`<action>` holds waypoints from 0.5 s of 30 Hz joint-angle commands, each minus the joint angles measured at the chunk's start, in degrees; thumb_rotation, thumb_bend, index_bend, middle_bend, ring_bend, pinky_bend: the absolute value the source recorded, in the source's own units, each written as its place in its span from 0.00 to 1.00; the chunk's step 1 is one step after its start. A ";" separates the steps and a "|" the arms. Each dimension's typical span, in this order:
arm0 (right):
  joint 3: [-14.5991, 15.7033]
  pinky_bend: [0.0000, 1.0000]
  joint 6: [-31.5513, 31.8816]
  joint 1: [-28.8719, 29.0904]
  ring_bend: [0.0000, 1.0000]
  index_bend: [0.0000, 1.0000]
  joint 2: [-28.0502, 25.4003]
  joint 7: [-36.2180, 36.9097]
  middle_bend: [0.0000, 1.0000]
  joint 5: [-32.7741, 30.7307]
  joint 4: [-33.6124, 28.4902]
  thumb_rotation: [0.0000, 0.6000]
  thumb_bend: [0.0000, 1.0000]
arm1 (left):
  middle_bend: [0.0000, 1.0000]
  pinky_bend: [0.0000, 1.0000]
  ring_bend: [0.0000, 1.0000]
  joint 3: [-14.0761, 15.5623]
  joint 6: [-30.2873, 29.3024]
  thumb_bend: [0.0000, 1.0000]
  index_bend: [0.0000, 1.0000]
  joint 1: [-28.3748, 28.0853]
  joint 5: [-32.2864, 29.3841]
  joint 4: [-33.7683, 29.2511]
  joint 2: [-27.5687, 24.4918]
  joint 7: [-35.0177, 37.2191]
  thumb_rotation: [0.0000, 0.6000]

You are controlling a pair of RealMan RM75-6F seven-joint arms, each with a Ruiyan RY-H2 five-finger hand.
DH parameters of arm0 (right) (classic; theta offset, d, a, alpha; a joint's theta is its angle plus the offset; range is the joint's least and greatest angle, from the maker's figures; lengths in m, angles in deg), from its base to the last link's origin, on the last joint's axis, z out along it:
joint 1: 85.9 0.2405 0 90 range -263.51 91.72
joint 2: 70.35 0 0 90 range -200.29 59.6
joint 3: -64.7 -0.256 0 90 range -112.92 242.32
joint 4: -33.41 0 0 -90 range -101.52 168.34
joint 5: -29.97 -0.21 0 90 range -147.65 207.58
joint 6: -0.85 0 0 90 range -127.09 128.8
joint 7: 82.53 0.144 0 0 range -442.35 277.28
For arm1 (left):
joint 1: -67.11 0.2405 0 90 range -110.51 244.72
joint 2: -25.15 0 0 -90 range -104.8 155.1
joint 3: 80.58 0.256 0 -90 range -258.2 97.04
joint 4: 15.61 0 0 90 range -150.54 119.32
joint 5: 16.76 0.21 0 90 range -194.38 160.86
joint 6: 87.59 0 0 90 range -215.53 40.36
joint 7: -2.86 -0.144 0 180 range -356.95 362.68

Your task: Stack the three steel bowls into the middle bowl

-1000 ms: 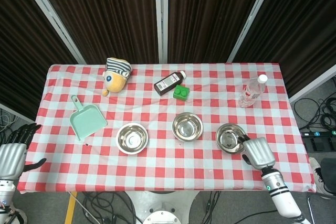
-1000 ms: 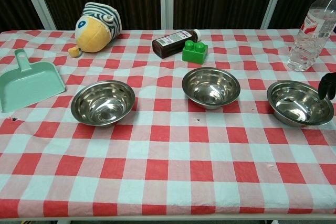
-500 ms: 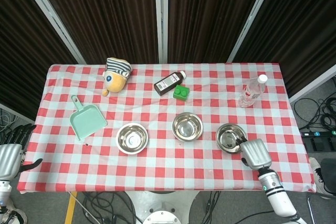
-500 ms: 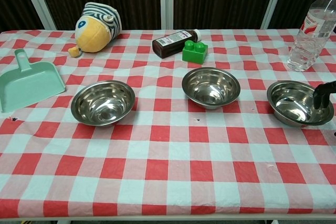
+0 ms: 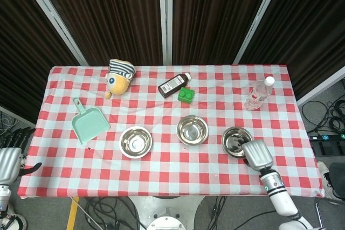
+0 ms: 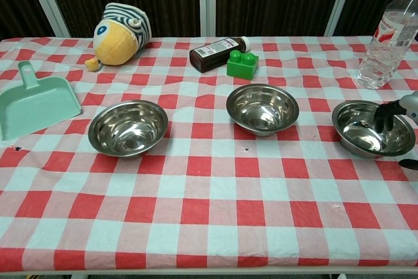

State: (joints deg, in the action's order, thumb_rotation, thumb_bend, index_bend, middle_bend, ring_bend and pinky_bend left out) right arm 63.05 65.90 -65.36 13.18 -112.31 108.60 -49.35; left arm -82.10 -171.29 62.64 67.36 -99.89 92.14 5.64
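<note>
Right hand (image 5: 257, 154) at the right steel bowl (image 6: 373, 128), dark fingertips (image 6: 383, 116) dipping inside its near rim, grip not discernible; the thin, rigid, slippery bowl is best pinched across that rim, middle bowl (image 6: 262, 108) beyond the fingertips.

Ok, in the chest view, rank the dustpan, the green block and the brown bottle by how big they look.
Largest to smallest:
1. green dustpan, though it sits nearer the camera and is cut off at the edge
2. brown bottle
3. green block
</note>
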 commanded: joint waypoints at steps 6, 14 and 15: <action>-0.18 0.78 -1.41 1.10 0.76 0.43 1.51 0.16 0.41 -0.42 2.02 1.00 0.18 | 0.21 0.17 0.13 -0.04 0.05 0.12 0.16 0.16 -0.12 0.59 0.11 0.49 1.00; 0.00 0.78 -3.05 1.77 0.77 0.46 1.97 -0.13 0.43 -1.62 2.91 1.00 0.31 | 0.21 0.17 0.13 0.11 0.65 0.12 0.16 0.18 -0.31 1.36 0.37 0.69 1.00; 0.03 0.78 -3.26 1.85 0.77 0.47 2.05 -0.12 0.43 -1.76 3.02 1.00 0.31 | 0.21 0.17 0.13 0.13 0.71 0.12 0.16 0.18 -0.32 1.43 0.39 0.73 1.00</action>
State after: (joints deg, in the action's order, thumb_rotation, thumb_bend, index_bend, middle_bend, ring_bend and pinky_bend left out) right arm 63.06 62.78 -63.60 15.15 -112.45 106.96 -46.44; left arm -81.98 -170.58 62.81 67.03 -98.47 92.51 6.37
